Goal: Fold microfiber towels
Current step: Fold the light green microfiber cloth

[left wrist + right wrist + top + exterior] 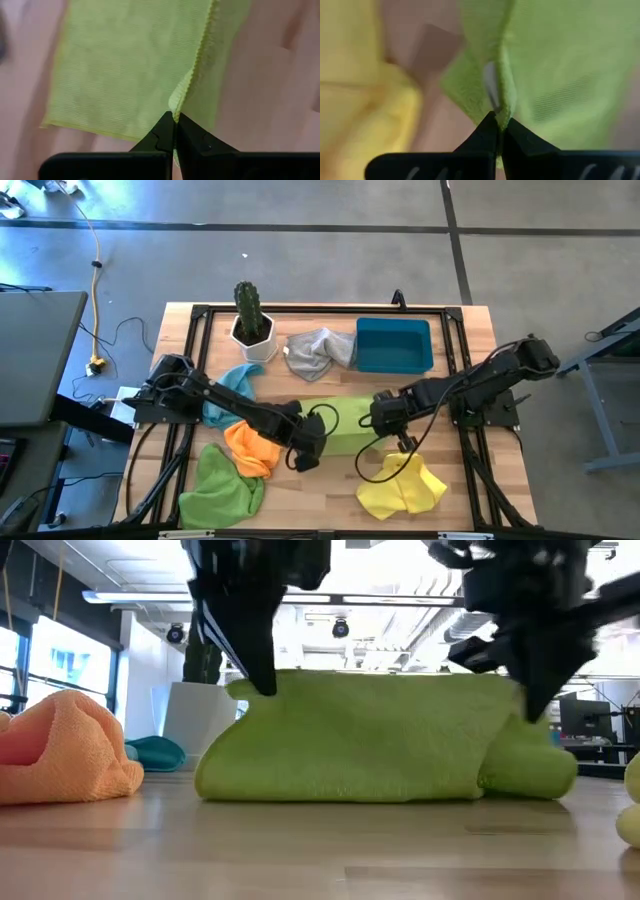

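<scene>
Step in hand: a lime green towel [345,425] is held up by two corners at the centre of the high view, judged to be mid-fold; its lower edge is seen resting on the table [455,495] in the low view
Left gripper [175,122]: clenched on the hemmed edge of the lime green towel, seen at bottom centre of the left wrist view; in the high view it is placed just left of centre
Right gripper [497,120]: pinched tight on the opposite corner, where a small pale tag is seen; in the high view it is placed just right of centre
Doing it well: both corners are best kept level and the cloth taut between them, so that the hem is laid straight on the far edge; a sagging middle is judged the main risk of a crooked fold
Other towels: a darker green towel [220,485] lies at lower left; an orange towel [250,445] just above it; a yellow towel [405,485] at lower right; a light blue towel [235,385] at mid left; a grey towel [320,350] at upper centre; all crumpled, none yet folded
Clutter: a blue bin [393,345] and a potted cactus [250,320] stand along the upper edge, well apart from the held cloth
</scene>
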